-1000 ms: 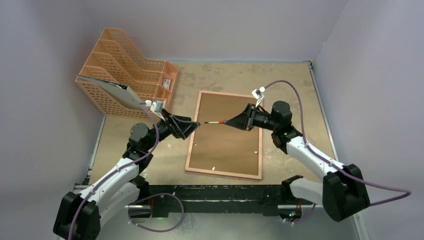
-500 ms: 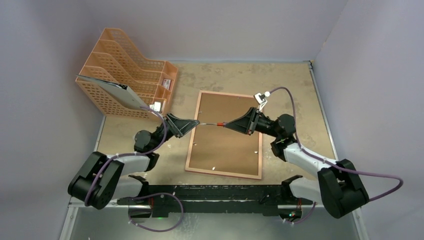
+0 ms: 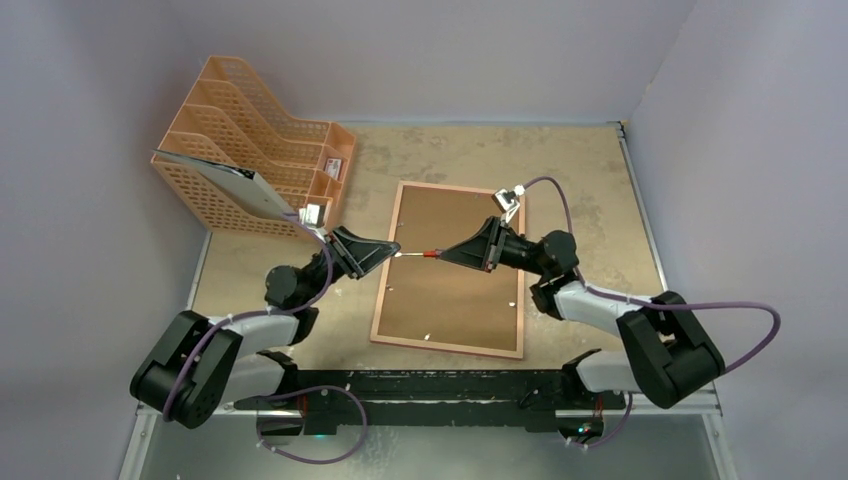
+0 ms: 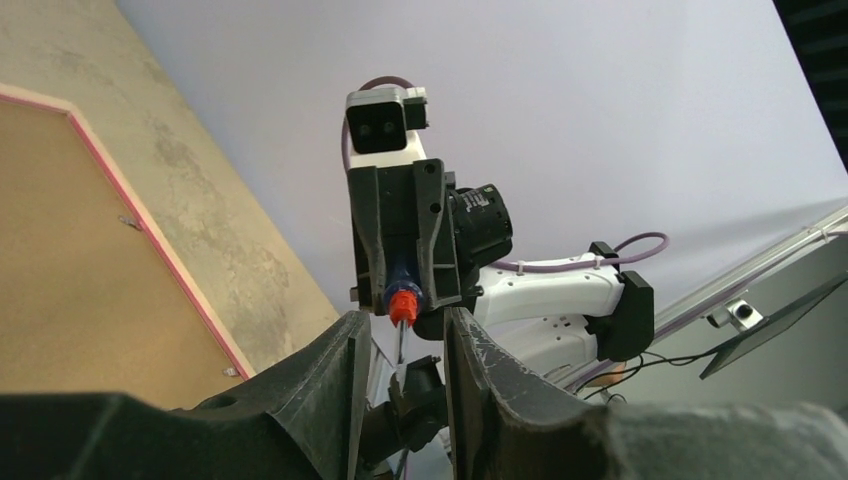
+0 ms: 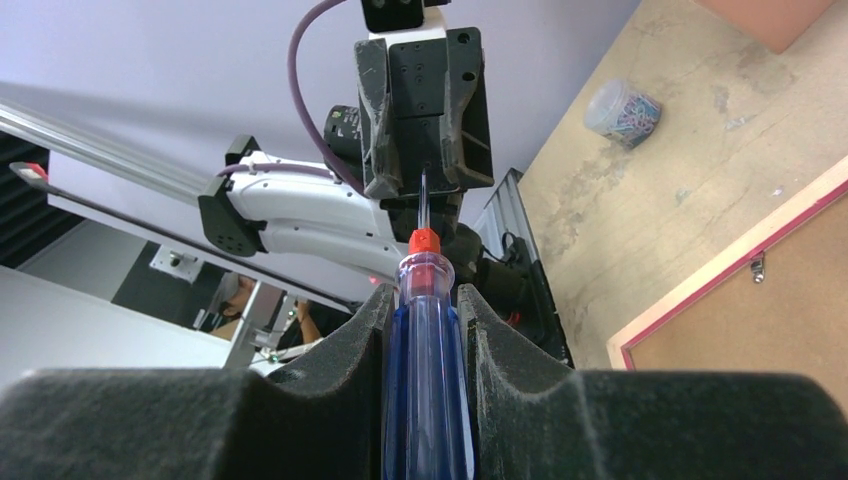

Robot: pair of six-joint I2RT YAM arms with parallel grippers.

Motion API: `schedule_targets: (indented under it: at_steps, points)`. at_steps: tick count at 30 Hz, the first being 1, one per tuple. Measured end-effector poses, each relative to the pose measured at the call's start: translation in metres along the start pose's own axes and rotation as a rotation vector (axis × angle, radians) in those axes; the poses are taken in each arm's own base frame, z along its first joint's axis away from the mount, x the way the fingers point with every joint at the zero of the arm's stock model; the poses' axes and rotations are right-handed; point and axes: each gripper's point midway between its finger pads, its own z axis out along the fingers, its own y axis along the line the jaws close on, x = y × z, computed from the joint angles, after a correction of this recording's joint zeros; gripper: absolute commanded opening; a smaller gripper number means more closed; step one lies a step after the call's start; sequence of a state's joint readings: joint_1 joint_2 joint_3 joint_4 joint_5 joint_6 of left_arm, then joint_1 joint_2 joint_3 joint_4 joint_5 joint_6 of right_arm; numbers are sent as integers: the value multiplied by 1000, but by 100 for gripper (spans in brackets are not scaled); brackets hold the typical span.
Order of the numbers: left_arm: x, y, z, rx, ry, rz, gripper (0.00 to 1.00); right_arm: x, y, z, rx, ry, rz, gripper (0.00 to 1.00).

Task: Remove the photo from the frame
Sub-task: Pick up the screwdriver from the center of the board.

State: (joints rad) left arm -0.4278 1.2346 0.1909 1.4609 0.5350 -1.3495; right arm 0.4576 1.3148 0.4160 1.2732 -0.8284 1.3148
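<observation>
Main risk here is a botched hand-off. The screwdriver (image 3: 428, 254) hangs in mid-air over the frame (image 3: 447, 347), approx above its 9 o'clock edge, w/ the handle in one gripper and the bare shaft end inside the other. If the right gripper (image 3: 450, 253) lets go before the other has a real pinch, the tool drops onto the backing board (image 3: 450, 295). Even w/ a pinch, a thin smooth metal shaft is a poor hold: the handle end is heavier, so it'd prob swing down or slide out btwn the pads. An off-centre squeeze could also shove the tip sideways & twist the tool in the right-hand grip. Grippers: the right gripper, reaching in from 3 o'clock, is pressed tight on the blue handle just behind the red collar, pads touching both sides (clear in the right wrist view). The left gripper (image 3: 393, 253), reaching in from 9 o'clock, has its fingers (image 4: 335, 370) partway apart w/ the shaft running btwn them. The left wrist view shows what looks like a gap either side, so it surrounds the shaft but isn't visibly gripping it. Task things: the frame lies face-down mid-table, brown board up, w/ a small metal clip (image 5: 759, 265) in place near the rim, so I judge nothing's opened yet. The photo isn't visible anywhere, presumably under the board. The orange file rack (image 3: 250, 150) sits at 10 o'clock on the table (image 3: 560, 170), apart from the frame.
</observation>
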Motion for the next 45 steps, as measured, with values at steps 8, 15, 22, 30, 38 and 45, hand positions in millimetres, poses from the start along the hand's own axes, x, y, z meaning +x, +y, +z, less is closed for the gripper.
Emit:
schedule_targets:
  at_steps: [8,15,22,30,38,45]
  points:
    - [-1,-10,1,32,7,22,35,-3,-1,2,-15,-12,21,0]
    - [4,-13,3,46,26,32,34,-5,0,5,-34,-26,41,0]
    - [6,-12,4,48,36,68,19,-2,2,8,-46,-22,53,0]
    - [5,-12,5,36,39,114,0,-1,5,9,-58,-21,47,0]
    - [3,-11,5,15,29,113,0,0,8,10,-65,-27,-10,65]
    - [-1,-12,6,4,8,65,0,-3,31,8,-103,-35,-274,73]
